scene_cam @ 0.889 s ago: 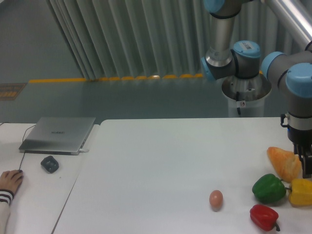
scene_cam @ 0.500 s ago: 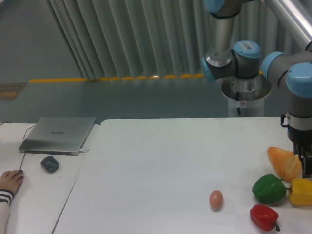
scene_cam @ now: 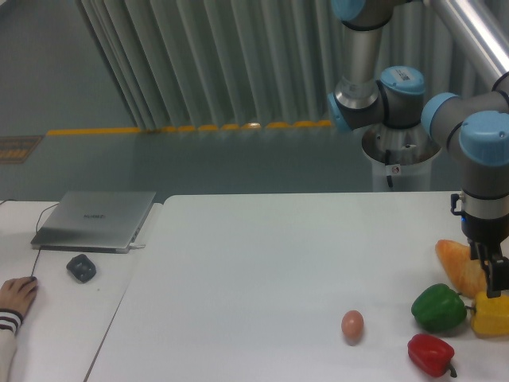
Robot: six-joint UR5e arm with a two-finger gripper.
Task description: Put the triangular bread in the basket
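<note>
1. the table [scene_cam: 262, 263] is a wide white surface carrying the food items along its right side; no basket shows anywhere on it, so the place where the bread must end up is out of view.
2. the robot arm [scene_cam: 485, 143] comes down from the upper right, and its wrist stands over the right edge of the table.
3. the laptop [scene_cam: 95, 219] lies closed on the side desk at the left, with a mouse [scene_cam: 81, 267] and a person's hand [scene_cam: 16, 296] near it, well apart from the work.
4. the bread [scene_cam: 457, 264] lies on the table near the right edge, just above the green pepper [scene_cam: 438, 309] and beside the yellow pepper [scene_cam: 491, 313]; the red pepper [scene_cam: 430, 354] and the egg [scene_cam: 352, 324] lie lower down.
5. the end effector [scene_cam: 495, 277] sits right at the bread's right end, partly cut off by the frame edge; i cannot tell how far apart its fingers are, but they do not have hold of the bread.
6. judging by this, the step in hand is the grasp of the bread. the next move calls for a firm hold, then a lift clear of the peppers that crowd it.
</note>
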